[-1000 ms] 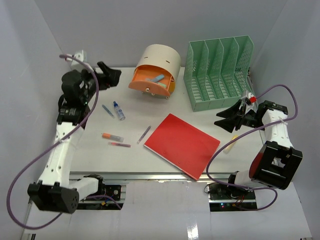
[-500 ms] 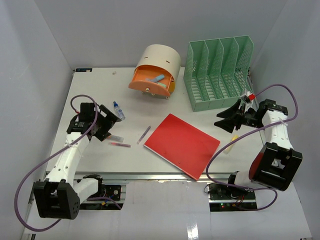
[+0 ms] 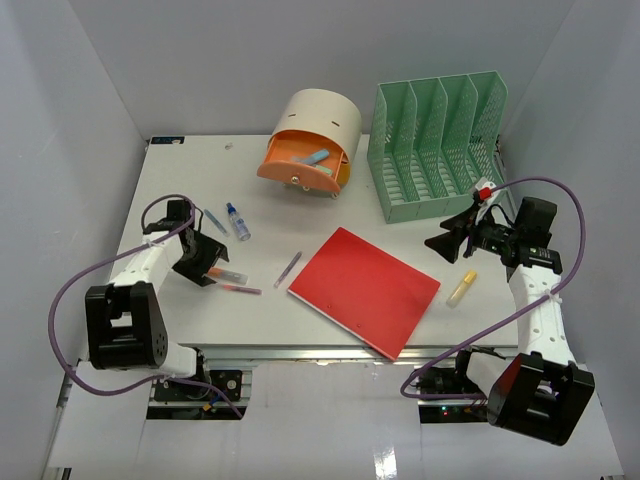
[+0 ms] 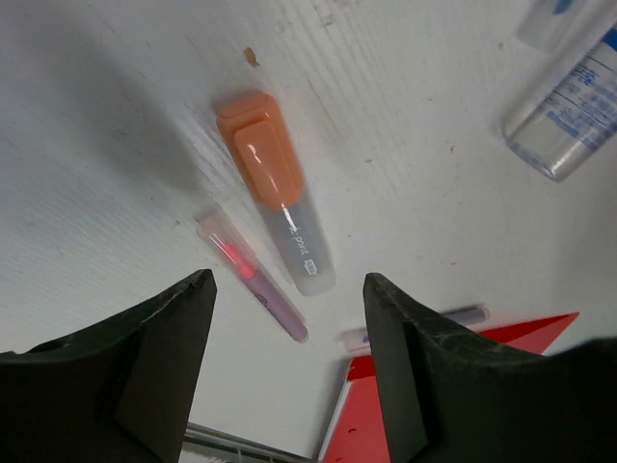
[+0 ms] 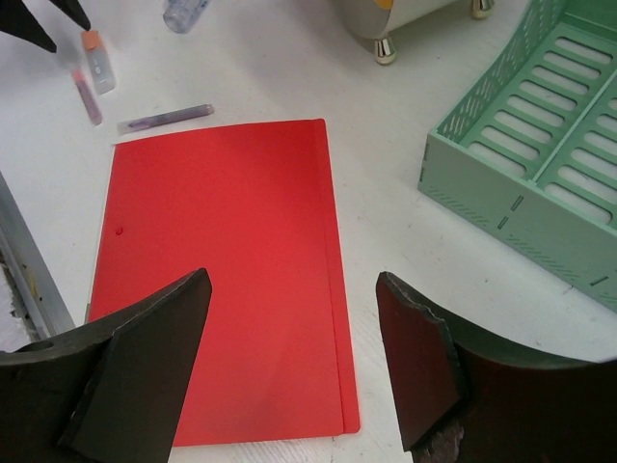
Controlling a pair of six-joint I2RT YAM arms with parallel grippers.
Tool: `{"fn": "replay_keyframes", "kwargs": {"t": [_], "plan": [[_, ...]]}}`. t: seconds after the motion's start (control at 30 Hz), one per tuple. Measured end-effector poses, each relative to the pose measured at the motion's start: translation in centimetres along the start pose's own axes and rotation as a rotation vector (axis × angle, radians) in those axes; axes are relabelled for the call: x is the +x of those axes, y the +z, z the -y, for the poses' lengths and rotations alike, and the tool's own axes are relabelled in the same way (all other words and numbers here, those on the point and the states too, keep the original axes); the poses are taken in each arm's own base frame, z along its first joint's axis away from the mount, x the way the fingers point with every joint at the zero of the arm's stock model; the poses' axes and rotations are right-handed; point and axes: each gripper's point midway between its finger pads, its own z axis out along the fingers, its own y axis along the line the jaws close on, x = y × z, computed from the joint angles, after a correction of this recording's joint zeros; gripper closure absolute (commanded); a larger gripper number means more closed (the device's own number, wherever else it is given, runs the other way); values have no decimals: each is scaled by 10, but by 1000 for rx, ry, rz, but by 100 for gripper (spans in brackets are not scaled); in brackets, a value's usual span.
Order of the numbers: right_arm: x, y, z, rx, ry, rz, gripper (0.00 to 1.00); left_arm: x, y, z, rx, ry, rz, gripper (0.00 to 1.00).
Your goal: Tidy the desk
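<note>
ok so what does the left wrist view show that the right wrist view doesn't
Only left wrist: a small brown speck on the desk.
Only right wrist: the green file rack and the beige container's foot.
Both: the orange-capped highlighter, pink pen, purple pen, red folder and clear bottle.

Left hand [image 3: 207, 262] held low, fingers spread wide, right hand [image 3: 443, 238] raised, angled down, fingers parted
</note>
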Motion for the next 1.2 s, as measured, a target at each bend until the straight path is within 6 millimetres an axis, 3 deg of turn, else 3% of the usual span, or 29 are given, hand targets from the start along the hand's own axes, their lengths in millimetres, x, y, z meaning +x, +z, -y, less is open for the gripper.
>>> {"fn": "replay_keyframes", "kwargs": {"t": [0.07,0.23,0.6,0.73,0.8,0.93,1.07,1.2], "plan": [[0,0,2,8,7,-2,24,0,6,-3,-21,-7,-11,40],[-1,0,3,16,3,3,24,0,19,-7,-56,-11,-32,42],[0,0,4,18,10,1,24,-13,49,9,-101,-10,-67,53],[0,0,4,18,10,0,24,-13,52,15,-100,-7,-90,62],[0,0,4,18,10,0,24,-14,53,18,-99,-4,-98,80],[0,0,4,18,10,0,24,-20,57,34,-77,13,-115,97],[0,0,4,18,10,0,24,-24,58,50,-36,28,-123,100],[0,0,4,19,9,0,24,-28,43,66,33,41,-120,100]]}}
